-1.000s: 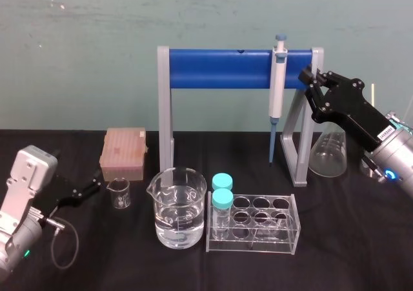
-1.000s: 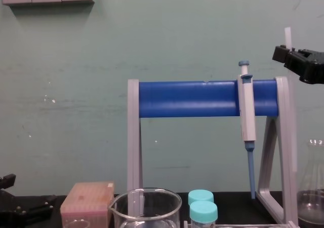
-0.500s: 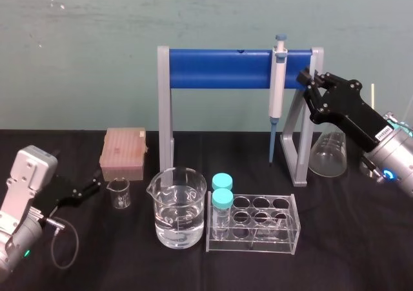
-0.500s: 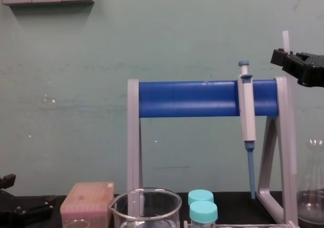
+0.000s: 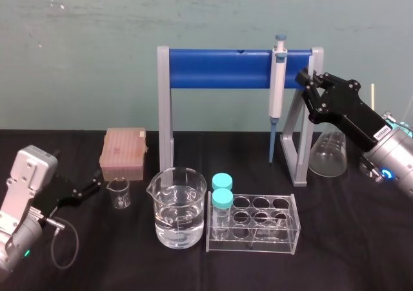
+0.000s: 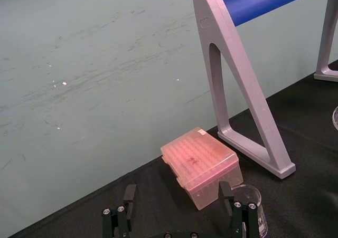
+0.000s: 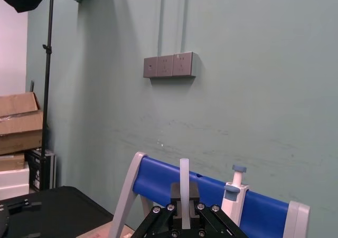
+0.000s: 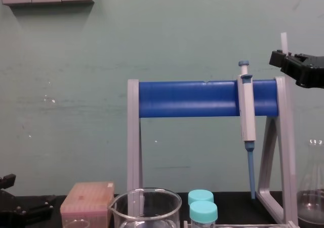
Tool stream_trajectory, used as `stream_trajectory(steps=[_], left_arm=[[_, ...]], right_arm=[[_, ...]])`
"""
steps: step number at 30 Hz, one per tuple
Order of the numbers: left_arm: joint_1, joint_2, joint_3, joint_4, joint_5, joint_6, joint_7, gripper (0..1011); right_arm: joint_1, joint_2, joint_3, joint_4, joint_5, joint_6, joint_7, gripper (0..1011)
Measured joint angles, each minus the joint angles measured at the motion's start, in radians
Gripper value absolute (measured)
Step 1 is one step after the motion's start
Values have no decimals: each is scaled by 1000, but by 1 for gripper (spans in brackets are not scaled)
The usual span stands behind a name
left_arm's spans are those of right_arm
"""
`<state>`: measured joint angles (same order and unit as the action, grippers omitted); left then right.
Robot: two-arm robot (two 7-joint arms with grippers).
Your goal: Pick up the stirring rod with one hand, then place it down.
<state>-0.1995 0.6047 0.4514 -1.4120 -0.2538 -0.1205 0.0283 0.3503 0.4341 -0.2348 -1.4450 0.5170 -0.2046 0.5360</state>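
**Operator:** Where is the stirring rod right now?

**Spotter:** It is in your right tool, up in the air by the right end of the blue-barred stand, well above the worktop. The jaws are pinched on it from either side. It stands upright, with a short white end poking up past them.

**Operator:** Why would I carry it that high?

**Spotter:** My guess is that at that height it passes over the flask under your arm and clears the pipette hanging on the bar. Held vertical, the thin glass also has less leverage to twist in the grip.

**Operator:** Does it touch the stand?

**Spotter:** I cannot tell. From the chest it lines up with the stand's right post, but the depth is unclear. How far the rod runs below the jaws is hidden too.

**Operator:** And the other side?

**Spotter:** Your left tool lies parked low at the left, jaws apart with nothing between them, near the pink tip box. The lift looks done, so you have the setting-down ahead.
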Motion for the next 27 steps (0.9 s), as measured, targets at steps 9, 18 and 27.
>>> stream_trajectory(steps=[9, 18, 27], left_arm=[[0, 0, 0, 0, 0, 0, 0, 1000], [0, 0, 0, 0, 0, 0, 0, 1000], [0, 0, 0, 0, 0, 0, 0, 1000]], right_arm=[[0, -2, -2, 0, -4, 2, -4, 71], [-2, -3, -3, -1, -7, 5, -8, 72], [-17, -1, -1, -17, -4, 19, -14, 71]])
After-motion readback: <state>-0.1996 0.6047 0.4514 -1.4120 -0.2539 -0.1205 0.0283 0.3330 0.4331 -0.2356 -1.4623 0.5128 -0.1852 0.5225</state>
